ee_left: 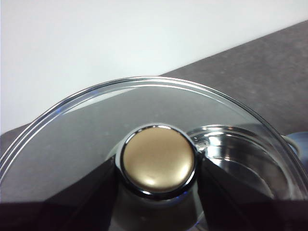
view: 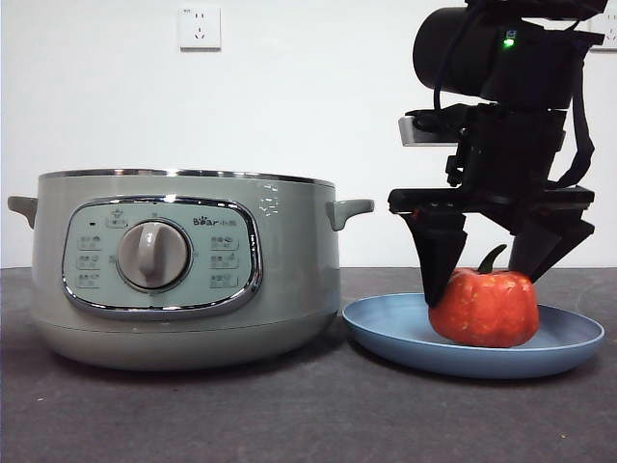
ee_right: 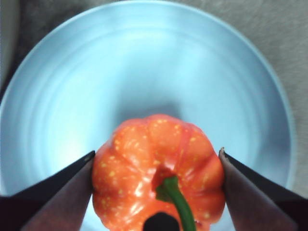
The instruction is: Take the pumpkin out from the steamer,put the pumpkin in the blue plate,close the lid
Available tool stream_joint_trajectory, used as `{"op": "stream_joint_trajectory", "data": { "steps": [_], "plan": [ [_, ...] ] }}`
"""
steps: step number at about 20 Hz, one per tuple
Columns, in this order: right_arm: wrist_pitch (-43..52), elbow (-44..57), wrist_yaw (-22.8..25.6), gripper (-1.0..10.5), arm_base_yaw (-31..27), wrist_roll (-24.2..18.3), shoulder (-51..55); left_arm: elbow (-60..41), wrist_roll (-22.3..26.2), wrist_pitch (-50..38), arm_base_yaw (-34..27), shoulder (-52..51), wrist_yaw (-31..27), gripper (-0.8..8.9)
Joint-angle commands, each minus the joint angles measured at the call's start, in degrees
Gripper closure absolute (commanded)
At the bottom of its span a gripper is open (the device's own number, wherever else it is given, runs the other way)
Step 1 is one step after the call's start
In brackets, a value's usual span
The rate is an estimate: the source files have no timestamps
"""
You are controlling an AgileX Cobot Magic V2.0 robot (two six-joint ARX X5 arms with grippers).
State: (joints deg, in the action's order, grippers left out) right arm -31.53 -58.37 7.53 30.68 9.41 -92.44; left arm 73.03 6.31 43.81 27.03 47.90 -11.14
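Right gripper (view: pixel 490 275): jaws straddle the pumpkin (view: pixel 484 308), one each side, tips right at its flanks. They still pinch it. Pumpkin sits on the blue plate (view: pixel 386 333), green stem up, a bit off the plate's centre toward the gripper side. Plate is on the dark table (view: pixel 193 415), just beside the steamer (view: pixel 183 270), which stands with no lid on.

Left gripper (ee_left: pixel 158 180): jaws clamped on the lid's knob (ee_left: pixel 158 163), glass lid (ee_left: pixel 86 130) held up off the pot, out of the front view.
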Motion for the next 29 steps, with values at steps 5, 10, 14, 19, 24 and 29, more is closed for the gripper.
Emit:
{"op": "stream_joint_trajectory", "data": {
  "steps": [5,10,14,19,24,29],
  "plan": [
    [0.2,0.5,-1.6,3.3,0.0,0.6,-0.5,0.5,-0.6,-2.6,0.0,-0.6,1.0,8.22],
    [0.5,0.5,-1.6,3.5,0.2,1.2,0.1,0.5,-0.6,-2.5,0.0,-0.6,1.1,8.22],
    [0.1,0.5,-1.6,3.5,0.2,1.2,6.7,0.5,-0.8,-2.7,0.0,1.0,3.1,8.22],
    [-0.5,0.5,-1.6,3.5,0.1,1.7,20.9,0.5,-2.3,-6.3,0.0,7.3,7.5,8.22],
    [-0.7,0.5,-1.6,3.5,0.1,1.7,33.4,-1.0,-3.5,-10.3,0.0,13.7,8.5,8.22],
    [-0.8,0.5,-1.5,3.5,0.1,3.2,42.7,-9.9,-6.3,-20.2,0.9,15.0,9.6,8.22]
  ]
}}
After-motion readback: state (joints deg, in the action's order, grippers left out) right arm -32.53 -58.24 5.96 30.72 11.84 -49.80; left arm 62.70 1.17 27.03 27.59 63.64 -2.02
